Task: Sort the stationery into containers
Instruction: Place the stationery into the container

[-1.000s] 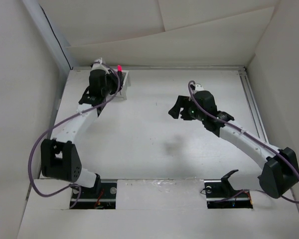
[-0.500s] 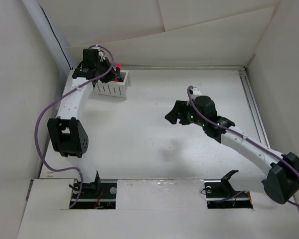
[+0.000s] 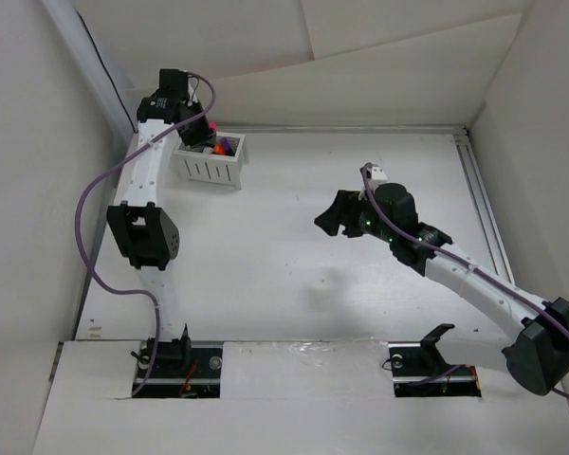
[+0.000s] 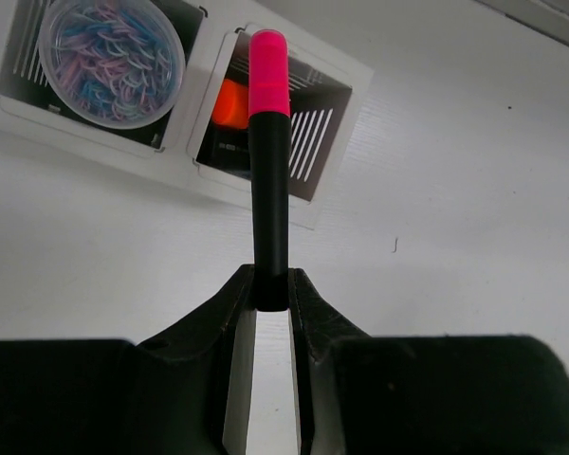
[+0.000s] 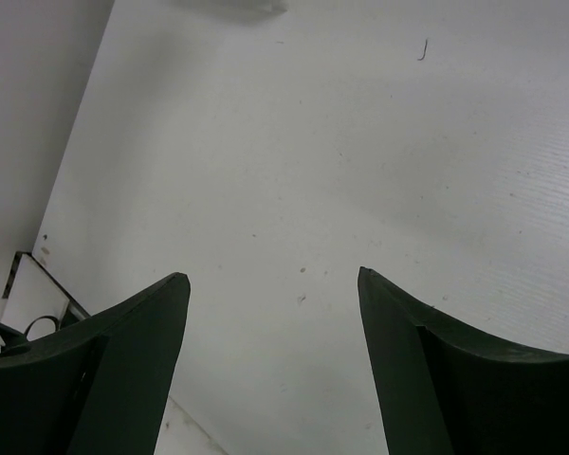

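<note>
A black marker with a pink cap (image 4: 269, 190) is clamped by its tail in my left gripper (image 4: 271, 284), cap pointing at the white two-compartment organiser (image 4: 197, 104). The cap hangs over the right compartment, where an orange piece (image 4: 229, 104) lies. In the left compartment sits a round clear tub of blue and pink clips (image 4: 111, 59). From above, the left gripper (image 3: 201, 136) is at the organiser's (image 3: 211, 169) back left corner, with the marker (image 3: 222, 145) angled down over it. My right gripper (image 3: 328, 218) hovers open over bare table (image 5: 294, 142), with nothing between its fingertips (image 5: 178, 284).
The organiser stands at the table's far left corner, close to the left wall (image 3: 57, 190) and back wall (image 3: 341, 85). A rail (image 3: 482, 204) runs along the table's right edge. The left arm's cable (image 3: 85, 237) loops out toward the left wall.
The left arm has swung back toward the far left corner, tilting the marker down over the organiser. The right gripper has drifted slightly left and stayed open.
</note>
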